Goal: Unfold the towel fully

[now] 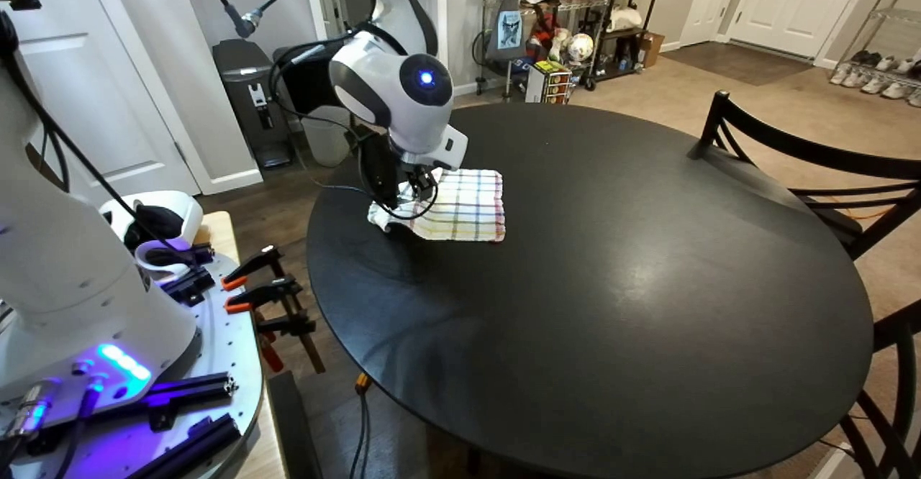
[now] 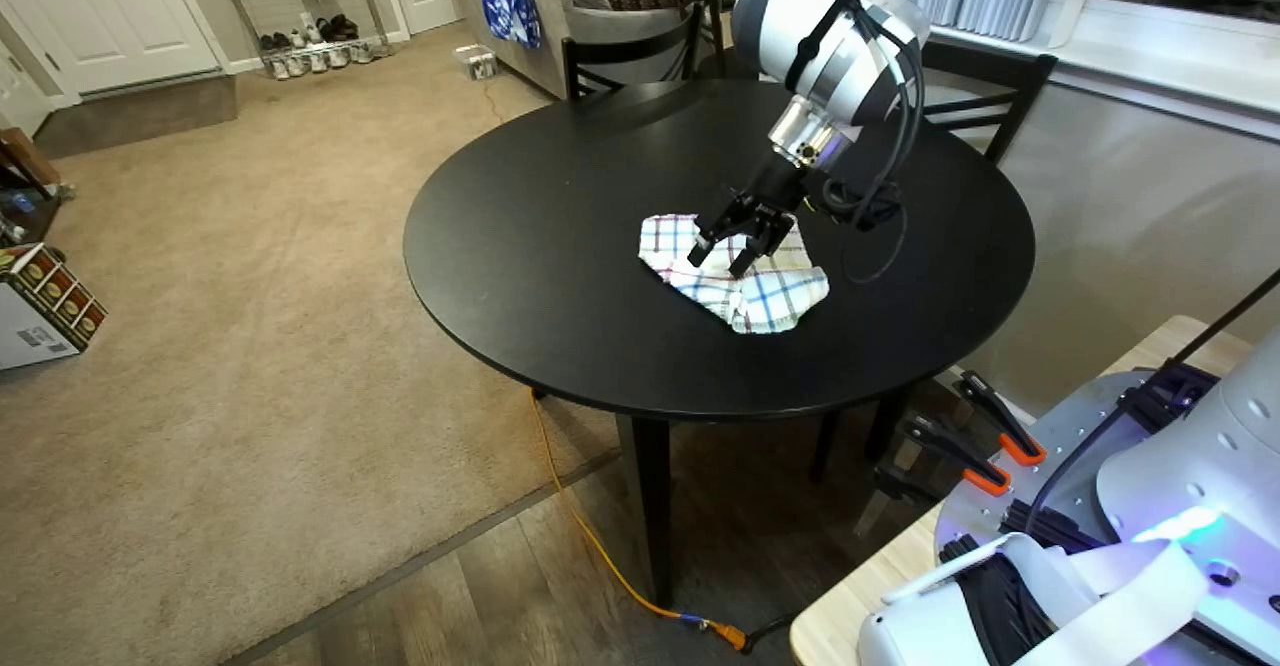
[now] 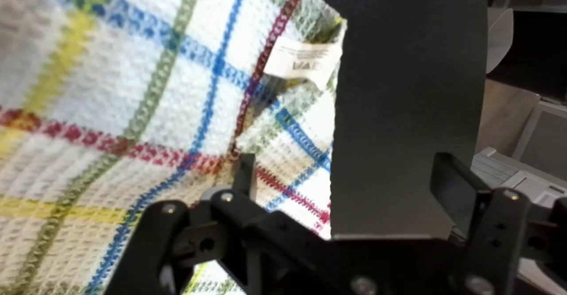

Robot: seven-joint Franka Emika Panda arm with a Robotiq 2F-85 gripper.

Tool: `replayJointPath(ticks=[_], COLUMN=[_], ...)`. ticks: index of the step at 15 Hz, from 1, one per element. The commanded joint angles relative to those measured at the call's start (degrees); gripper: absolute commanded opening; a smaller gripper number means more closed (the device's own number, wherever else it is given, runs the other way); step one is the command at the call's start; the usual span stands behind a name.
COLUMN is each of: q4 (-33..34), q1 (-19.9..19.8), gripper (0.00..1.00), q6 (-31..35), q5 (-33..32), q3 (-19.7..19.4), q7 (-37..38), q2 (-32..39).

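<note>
The towel point(image 1: 471, 206) is a white cloth with a grid of coloured stripes, lying on the round black table point(image 1: 611, 306). In an exterior view the towel point(image 2: 780, 296) has an uneven outline, with a bunched part toward its near edge. A flap of the towel point(image 3: 288, 153) is turned over near a white label point(image 3: 305, 62) in the wrist view. My gripper point(image 3: 348, 168) is open, its fingers wide apart. One finger stands over the flap, the other over bare table past the towel's edge. Above the cloth in an exterior view, the gripper point(image 2: 718, 262) grips nothing; contact with the cloth cannot be told.
The table's edge point(image 1: 316, 277) runs close to the towel on the robot's side. Black chairs point(image 1: 813, 155) stand around the table. Clamps point(image 1: 266, 285) with orange tips sit on the robot's stand. A loop of cable point(image 2: 890, 236) hangs beside the gripper.
</note>
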Motion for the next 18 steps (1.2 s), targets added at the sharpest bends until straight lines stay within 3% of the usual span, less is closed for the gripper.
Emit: replayJointPath(ticks=[1, 7, 15, 16, 18], q4=[3.71, 6.32, 4.9, 4.63, 4.39], q1=[2.52, 3.6, 4.43, 4.74, 5.18], gripper=[1.0, 1.0, 0.98, 0.74, 0.66], q6=[-1.63, -3.7, -5.54, -5.32, -4.96], q5=[-2.72, -4.05, -3.25, -3.47, -3.29], q3=[-3.51, -4.98, -4.89, -4.89, -4.89], q7=[2.82, 4.65, 4.35, 4.24, 4.02], q2=[3.35, 5.15, 4.28, 4.25, 4.14])
